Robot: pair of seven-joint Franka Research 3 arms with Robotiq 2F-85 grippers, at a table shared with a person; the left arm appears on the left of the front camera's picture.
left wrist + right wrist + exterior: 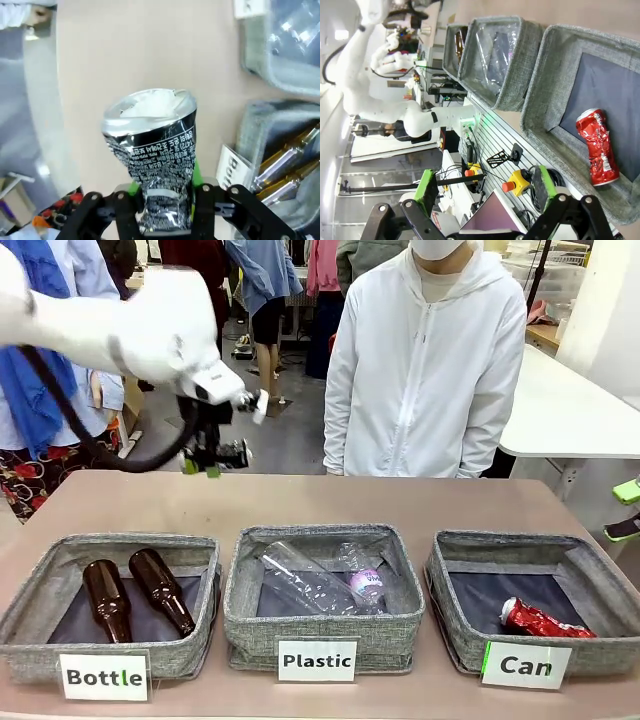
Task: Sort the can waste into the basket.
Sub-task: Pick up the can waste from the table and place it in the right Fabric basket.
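Note:
A crushed black can (155, 150) with white print stands between the green pads of my left gripper (162, 192), which is shut on its lower part. In the front view that gripper (203, 466) hangs above the table's far left side, behind the baskets. A crumpled red can (541, 620) lies inside the grey basket (455, 585) with the "Can" card at the right. The right wrist view shows the same red can (597, 147) in that basket (545, 85), and my right gripper (485, 197) stands open and empty off the table's right side.
The left basket (40, 585) marked "Bottle" holds two brown glass bottles (135, 595). Clear plastic bottles (320, 580) lie in the middle basket (240, 590) marked "Plastic". A person in a white jacket (425, 360) stands at the far side. Bare tabletop runs behind the baskets.

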